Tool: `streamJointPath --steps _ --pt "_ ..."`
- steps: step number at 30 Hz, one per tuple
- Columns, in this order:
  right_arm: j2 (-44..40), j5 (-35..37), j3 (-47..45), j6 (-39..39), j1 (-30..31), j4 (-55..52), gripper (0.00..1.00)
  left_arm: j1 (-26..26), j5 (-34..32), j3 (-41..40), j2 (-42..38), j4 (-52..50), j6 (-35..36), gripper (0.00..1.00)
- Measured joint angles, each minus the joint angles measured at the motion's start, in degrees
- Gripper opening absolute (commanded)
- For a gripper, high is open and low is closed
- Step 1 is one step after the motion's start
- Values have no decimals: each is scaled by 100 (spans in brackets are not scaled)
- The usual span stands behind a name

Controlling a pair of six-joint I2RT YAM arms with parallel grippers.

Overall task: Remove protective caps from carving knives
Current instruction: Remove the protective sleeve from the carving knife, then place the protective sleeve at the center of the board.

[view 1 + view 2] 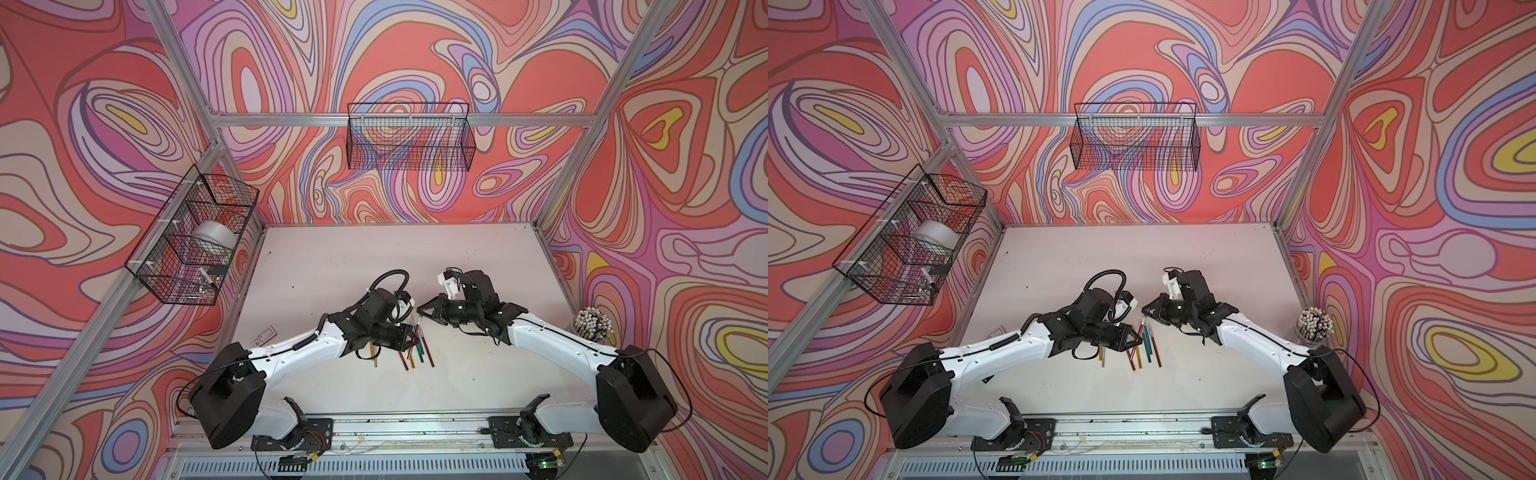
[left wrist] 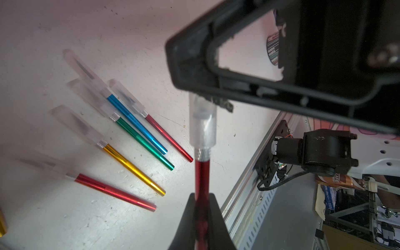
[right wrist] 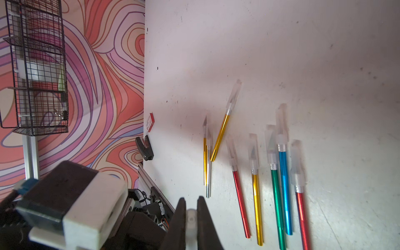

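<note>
The far half of the table [image 1: 374, 257] is bare; knives [image 1: 417, 353] crowd the near middle, and a stick cup [image 1: 593, 326] blocks the right edge.

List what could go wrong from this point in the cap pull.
1. The left tool pinches only the slim red knife handle; it might slide instead of the cap releasing.
2. The right tool grips the cap's end; a sudden release could jerk either arm into the capped knives lying on the table.
</note>
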Motion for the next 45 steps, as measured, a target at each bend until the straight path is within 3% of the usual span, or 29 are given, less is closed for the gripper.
streamJointPath --steps 26,38,45 --pt "-98 223 184 -11 -70 -216 0 -4 -177 -2 -140 166 101 3" --pt "-179 892 323 -111 -551 -92 0 -118 13 -254 -195 -59 76 4" --pt "-179 905 734 -798 -955 -931 0 -118 -129 -284 -407 -57 28 5"
